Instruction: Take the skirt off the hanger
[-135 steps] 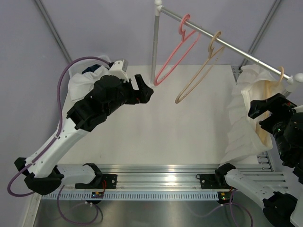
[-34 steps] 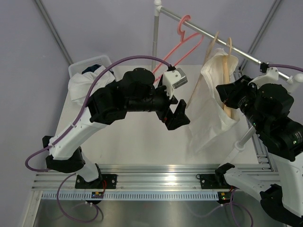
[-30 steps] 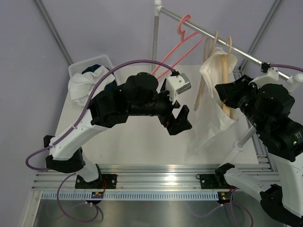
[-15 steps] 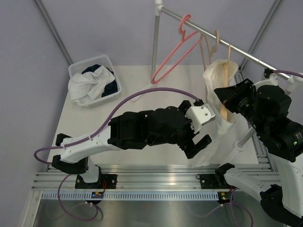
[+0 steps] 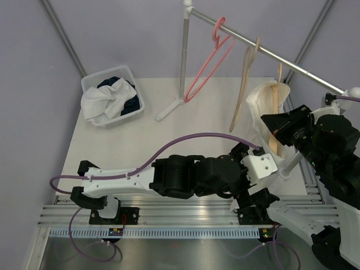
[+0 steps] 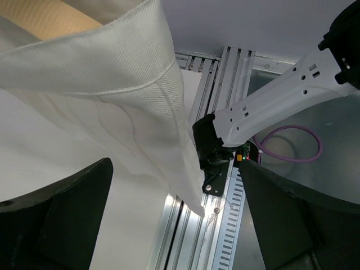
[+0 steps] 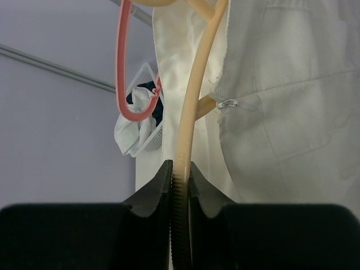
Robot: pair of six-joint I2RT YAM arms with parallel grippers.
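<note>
Skirt (image 5: 260, 104), white, hangs on the beige hanger (image 5: 274, 101), just above and behind the right gripper (image 5: 274, 130); the left gripper (image 5: 256, 194) sits above its hem. Left wrist view: the jaws stand wide, the hem dangling between them. Right wrist view: the fingers clench the hanger's bar, with the skirt just to their right.

You're looking at a white table (image 5: 169, 135) sitting between lilac walls (image 5: 34, 67). A rack (image 5: 184, 56) is standing at its far side, a basket (image 5: 139, 100) is sitting far left, and rails (image 5: 169, 216) are running along the near edge.
</note>
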